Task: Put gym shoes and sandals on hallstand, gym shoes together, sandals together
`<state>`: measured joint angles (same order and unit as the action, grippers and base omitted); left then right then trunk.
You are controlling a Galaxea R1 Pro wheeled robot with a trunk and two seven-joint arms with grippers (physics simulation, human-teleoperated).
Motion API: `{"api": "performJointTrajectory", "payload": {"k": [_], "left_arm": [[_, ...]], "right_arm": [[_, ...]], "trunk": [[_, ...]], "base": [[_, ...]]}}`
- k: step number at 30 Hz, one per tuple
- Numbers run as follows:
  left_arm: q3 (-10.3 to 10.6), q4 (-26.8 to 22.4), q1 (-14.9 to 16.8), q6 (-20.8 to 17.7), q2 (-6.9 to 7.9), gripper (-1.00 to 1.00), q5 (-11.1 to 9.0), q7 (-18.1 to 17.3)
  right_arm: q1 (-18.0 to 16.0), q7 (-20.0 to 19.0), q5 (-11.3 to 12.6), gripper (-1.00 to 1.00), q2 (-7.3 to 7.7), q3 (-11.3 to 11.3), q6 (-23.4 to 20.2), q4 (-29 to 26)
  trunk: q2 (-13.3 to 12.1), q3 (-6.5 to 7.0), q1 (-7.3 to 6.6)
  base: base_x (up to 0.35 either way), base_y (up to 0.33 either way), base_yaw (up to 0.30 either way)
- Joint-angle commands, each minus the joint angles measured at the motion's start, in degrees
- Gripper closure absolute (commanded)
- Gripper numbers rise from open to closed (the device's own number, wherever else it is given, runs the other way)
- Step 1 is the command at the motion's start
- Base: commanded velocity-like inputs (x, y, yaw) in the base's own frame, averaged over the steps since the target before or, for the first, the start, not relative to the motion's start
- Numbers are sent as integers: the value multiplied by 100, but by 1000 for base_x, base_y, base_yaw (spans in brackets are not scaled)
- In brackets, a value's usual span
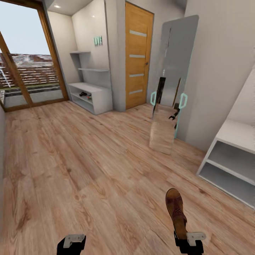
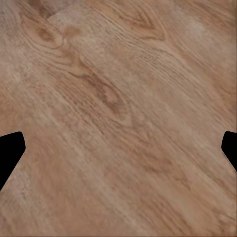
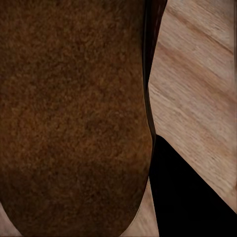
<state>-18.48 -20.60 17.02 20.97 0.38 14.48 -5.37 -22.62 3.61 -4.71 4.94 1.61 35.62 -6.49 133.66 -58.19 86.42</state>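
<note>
The corridor floor point(image 1: 88, 170) lies wide and bare ahead — wood-grain planks running from the glass door point(image 1: 24, 60) at far left to the grey wall on the right. Two pale shelf units edge the room: one hallstand point(image 1: 92, 95) against the far wall beside the orange door point(image 1: 139, 56), with a small dark item on its lower shelf too far off to name, and another white rack point(image 1: 230, 159) close by at the right edge, its two open shelves facing the floor. A tall mirror point(image 1: 171, 85) leans against the right wall between them.

One sandal point(image 1: 176, 210) is visible, dark brown with a tan footbed, gripped at its near end by the right gripper point(image 1: 189, 239). Its long axis runs away from the robot, the far end raised and tipped slightly leftward. In the right wrist view the sandal's brown surface point(image 3: 74, 118) sits hard against one black finger point(image 3: 182, 197).

The left gripper point(image 1: 72, 242) hangs over bare planks point(image 2: 118, 108) — its jaws spread wide, one fingertip point(image 2: 9, 150) at each side, nothing between.
</note>
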Motion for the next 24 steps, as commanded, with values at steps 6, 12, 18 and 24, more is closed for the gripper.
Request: {"api": "performJointTrajectory", "payload": {"k": [6, 12, 18, 24], "left_arm": [[-48, 1, 3, 21, -3, -100, 46, -40], [-45, 0, 3, 23, -3, -100, 46, -42], [-46, 2, 3, 25, -3, -100, 47, -41], [-49, 1, 3, 27, -3, -100, 47, -40]], "right_arm": [[-5, 26, -37, 100, 0, 15, 15, 7], [-5, 26, -33, 100, -1, 15, 15, 5], [-5, 26, -30, 100, 0, 15, 15, 7], [-5, 26, -33, 100, -1, 15, 15, 7]], "trunk": [[2, -5, 2], [2, -5, 2], [2, -5, 2], [2, -5, 2]], "base": [[293, 200, -282], [303, 167, -282], [314, 138, -282], [315, 133, -283]]}}
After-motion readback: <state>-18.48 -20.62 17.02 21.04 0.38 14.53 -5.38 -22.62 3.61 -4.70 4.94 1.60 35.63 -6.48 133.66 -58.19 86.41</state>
